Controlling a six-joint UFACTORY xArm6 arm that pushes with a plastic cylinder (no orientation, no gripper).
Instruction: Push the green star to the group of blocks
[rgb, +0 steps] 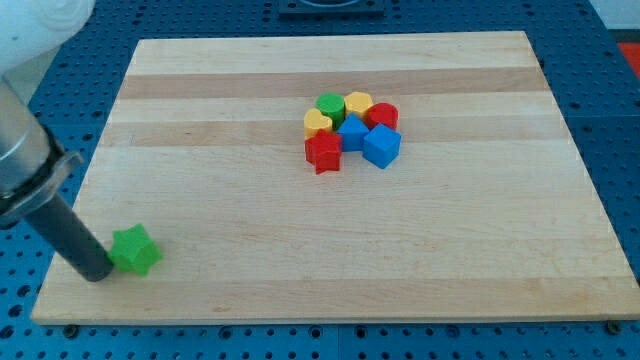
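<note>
The green star (135, 250) lies near the board's bottom left corner. My tip (97, 273) rests on the board just left of it, touching or nearly touching its left side. The group of blocks sits above the board's middle: a green cylinder (330, 105), a yellow block (358, 103), a red cylinder (383, 116), a yellow block (317, 123), a blue block (351, 132), a blue cube (381, 146) and a red star (323, 152). The group lies far to the upper right of the green star.
The wooden board (420, 250) lies on a blue perforated table (620, 120). The arm's grey body (20, 150) reaches in from the view's left edge.
</note>
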